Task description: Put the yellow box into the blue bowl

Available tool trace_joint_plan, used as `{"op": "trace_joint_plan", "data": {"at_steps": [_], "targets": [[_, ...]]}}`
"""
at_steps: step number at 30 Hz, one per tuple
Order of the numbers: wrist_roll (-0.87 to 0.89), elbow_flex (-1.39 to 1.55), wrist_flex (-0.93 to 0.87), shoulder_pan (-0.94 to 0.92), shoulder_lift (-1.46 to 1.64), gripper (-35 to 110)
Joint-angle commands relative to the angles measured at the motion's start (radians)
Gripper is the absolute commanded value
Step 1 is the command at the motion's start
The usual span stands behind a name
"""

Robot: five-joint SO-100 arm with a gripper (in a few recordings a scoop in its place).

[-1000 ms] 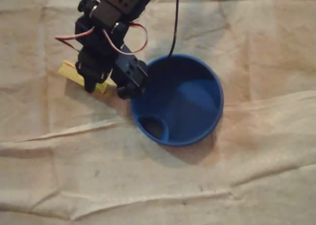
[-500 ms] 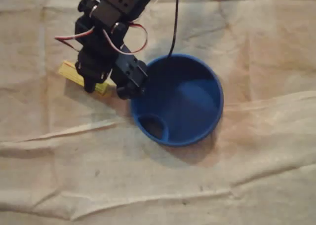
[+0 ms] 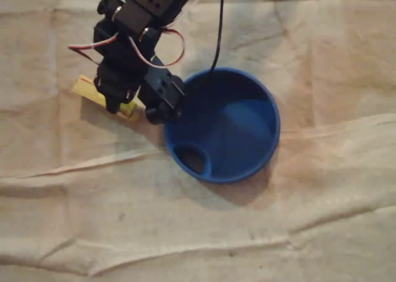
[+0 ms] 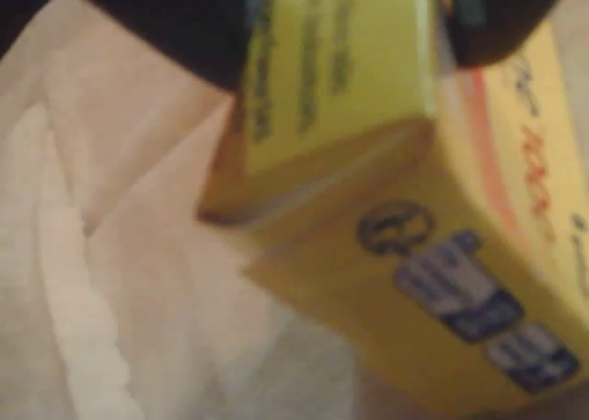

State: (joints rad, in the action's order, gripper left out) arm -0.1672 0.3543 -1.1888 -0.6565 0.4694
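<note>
1. Gripper state. My gripper (image 3: 117,99) is closed to a narrow span on the yellow box (image 3: 86,88). In the wrist view, my black fingers (image 4: 156,24) sit hard against the two opposite sides of the box (image 4: 442,254), one at the upper left of the frame and one at the upper right, with the box wedged between them.

2. Box position. In the overhead view the box lies diagonally at the upper left, outside the blue bowl (image 3: 276,130) and just to its left. My gripper covers the middle of the box; one yellow end sticks out to the upper left and the other to the lower right. I cannot tell whether the box rests on the cloth (image 3: 247,232) or is raised off it.

3. Box markings. The wrist view shows blue print on one yellow face and red lettering along another. The picture is too blurred to read either.

4. Bowl. The bowl stands upright on the cloth. A small round pocket is set into its lower-left rim.

5. Arm. My black arm enters from the top edge of the overhead view. Red and white wires (image 3: 167,53) loop beside the wrist, and a black cable (image 3: 219,28) runs down to the far rim of the bowl.

6. Surface. The cloth is pale and creased, with long folds below the bowl.
</note>
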Motion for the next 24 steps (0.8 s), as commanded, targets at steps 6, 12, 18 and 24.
{"op": "trace_joint_plan", "data": {"at_steps": [6, 12, 18, 24], "targets": [[0.003, 0.005, -0.153, -0.048, 0.172, 0], [0.006, 0.005, -0.230, -0.052, 0.282, 0], [0.008, 0.005, -0.245, -0.049, 0.324, 0], [0.008, 0.005, -0.247, -0.044, 0.411, 0]]}}
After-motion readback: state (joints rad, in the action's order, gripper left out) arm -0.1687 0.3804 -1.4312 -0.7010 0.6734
